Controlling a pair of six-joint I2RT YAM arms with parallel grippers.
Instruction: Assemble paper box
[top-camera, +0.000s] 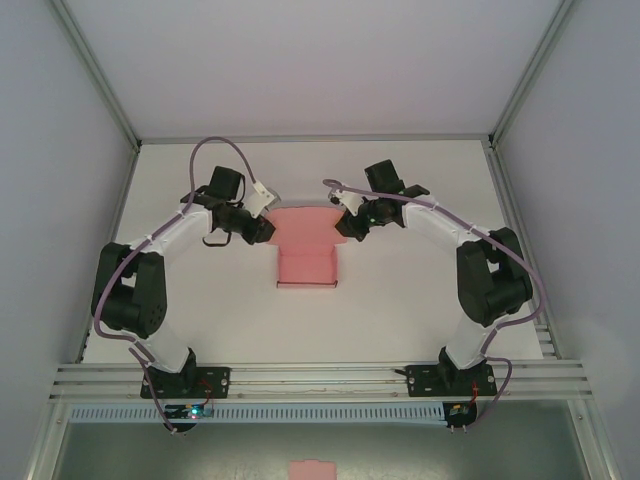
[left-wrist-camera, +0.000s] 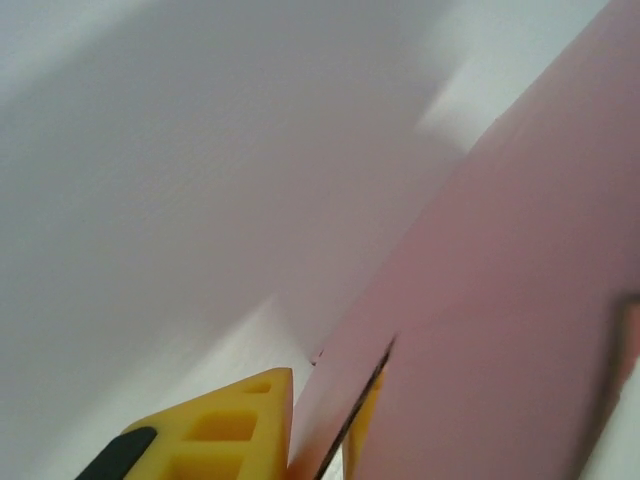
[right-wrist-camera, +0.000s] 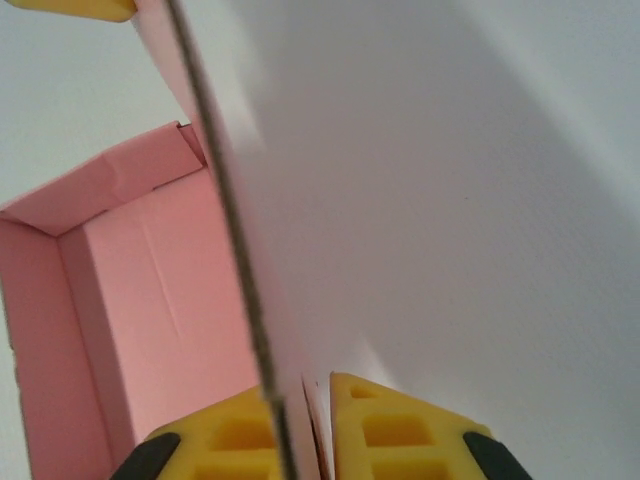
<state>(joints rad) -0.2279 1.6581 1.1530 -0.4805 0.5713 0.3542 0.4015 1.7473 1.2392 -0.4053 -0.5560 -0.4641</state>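
Yellow fingers (left-wrist-camera: 225, 435) of the left gripper (left-wrist-camera: 330, 395) sit right under the left wrist lens. They are closing on a thin edge of the box (left-wrist-camera: 500, 300), and the pink card runs up between them and away to the upper right. From above, the left gripper (top-camera: 262, 228) closes on the left side of the box's far part. The box (top-camera: 308, 250) lies on the table (top-camera: 420, 300) midway between the arms. Its long axis runs straight away from the bases. The near end stands as a low tray with raised walls, and the far end spreads wider. The right gripper (top-camera: 346, 222) takes the opposite side of that far part. In its own view the right gripper (right-wrist-camera: 300, 390) is closing on a card edge, with the tray's inside to its left. Both grippers are about equally near, and the card lies inward from each. I judge the coming fold must be shared, both sides moving together about a line crossing the box's long axis.
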